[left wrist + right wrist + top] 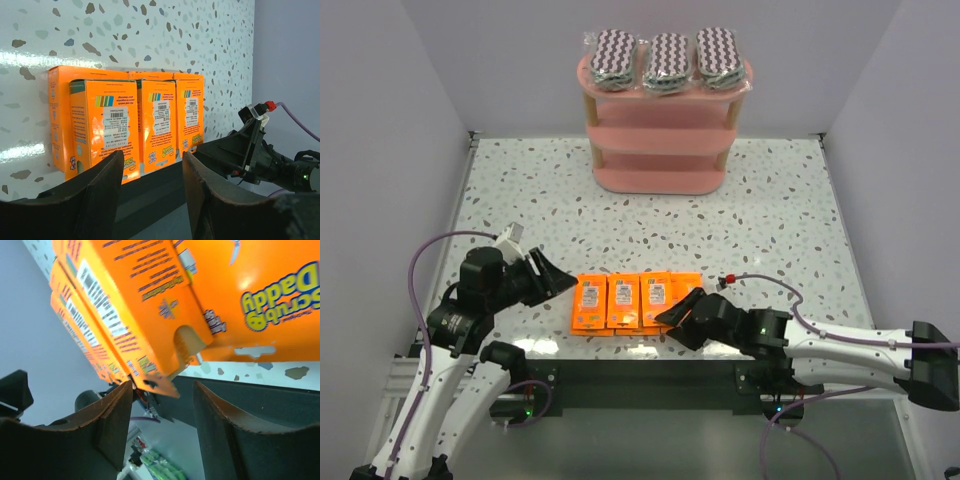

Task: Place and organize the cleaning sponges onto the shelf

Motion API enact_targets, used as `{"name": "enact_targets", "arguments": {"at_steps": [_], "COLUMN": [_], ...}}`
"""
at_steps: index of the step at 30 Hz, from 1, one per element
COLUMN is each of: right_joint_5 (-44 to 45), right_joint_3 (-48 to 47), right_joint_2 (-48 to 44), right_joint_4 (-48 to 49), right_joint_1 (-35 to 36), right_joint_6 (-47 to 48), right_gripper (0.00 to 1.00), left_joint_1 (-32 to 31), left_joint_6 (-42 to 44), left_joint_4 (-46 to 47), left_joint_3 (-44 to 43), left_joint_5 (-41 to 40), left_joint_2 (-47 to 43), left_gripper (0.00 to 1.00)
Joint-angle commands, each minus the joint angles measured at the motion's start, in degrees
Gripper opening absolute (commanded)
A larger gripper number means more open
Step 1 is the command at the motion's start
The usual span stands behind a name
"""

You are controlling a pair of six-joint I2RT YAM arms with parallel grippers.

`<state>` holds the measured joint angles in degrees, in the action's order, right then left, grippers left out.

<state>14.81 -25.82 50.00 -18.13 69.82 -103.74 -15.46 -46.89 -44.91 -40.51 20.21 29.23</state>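
Note:
The pink shelf (pixel 660 178) stands at the back centre. Three zigzag-patterned sponge packs (pixel 668 60) lie side by side on its top board. Several orange sponge packets (pixel 623 303) lie in a row near the table's front edge; they also show in the left wrist view (pixel 105 130) and the right wrist view (pixel 150 295). My left gripper (pixel 555 280) is open and empty just left of the row, also seen in the left wrist view (pixel 150 175). My right gripper (pixel 678 318) is open at the row's right end. In the right wrist view (pixel 162 400) one packet's hang tab (pixel 161 384) sits at its fingertips.
Grey walls close in the speckled table (pixel 520 200) on the left, right and back. A dark strip (pixel 620 375) runs along the front edge just below the packets. The shelf's middle board (pixel 660 130) and bottom board carry nothing.

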Motion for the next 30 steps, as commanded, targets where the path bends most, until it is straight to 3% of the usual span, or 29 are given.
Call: {"name": "enact_targets", "arguments": {"at_steps": [1,8,11,13,14,20,26,30], "right_joint_5": [5.05,8.83,10.24,11.29,11.56,14.28,19.80,15.37], "right_joint_3": [1.74,2.09,2.71,2.45,2.18,2.62,0.08,-1.42], "right_joint_2": [1.41,0.99,-0.95,-3.67,-4.72,-14.39,-19.67,-17.57], "right_joint_4": [4.16,1.70,-0.05,-3.13,-4.62,-8.68,-3.59,4.47], "right_joint_1": [0.40,0.58,0.58,0.58,0.58,0.58,0.23,-4.59], "right_joint_6": [-5.59,-8.05,-9.02,-8.58,-8.67,-7.18,2.20,7.66], "right_gripper": [0.54,0.33,0.13,0.08,0.00,0.00,0.00,0.00], "left_joint_1": [-0.09,-0.09,-0.09,-0.09,-0.09,-0.09,-0.09,-0.09], "left_joint_6": [0.22,-0.04,-0.22,-0.22,-0.30,-0.74,-0.92,-0.92], "left_joint_4": [-0.71,-1.06,-1.15,-1.24,-1.24,-0.36,0.69,1.75], "left_joint_3": [-2.12,-1.50,-1.50,-1.67,-1.76,-1.15,-1.24,-1.15], "left_joint_5": [-0.69,-0.78,-0.78,-0.78,-0.78,-0.43,-0.17,0.36], "left_joint_2": [-0.49,-1.37,-1.64,-1.64,-1.72,-1.81,-1.20,-0.50], "left_gripper": [0.55,0.55,0.55,0.55,0.55,0.55,0.55,0.55]}}
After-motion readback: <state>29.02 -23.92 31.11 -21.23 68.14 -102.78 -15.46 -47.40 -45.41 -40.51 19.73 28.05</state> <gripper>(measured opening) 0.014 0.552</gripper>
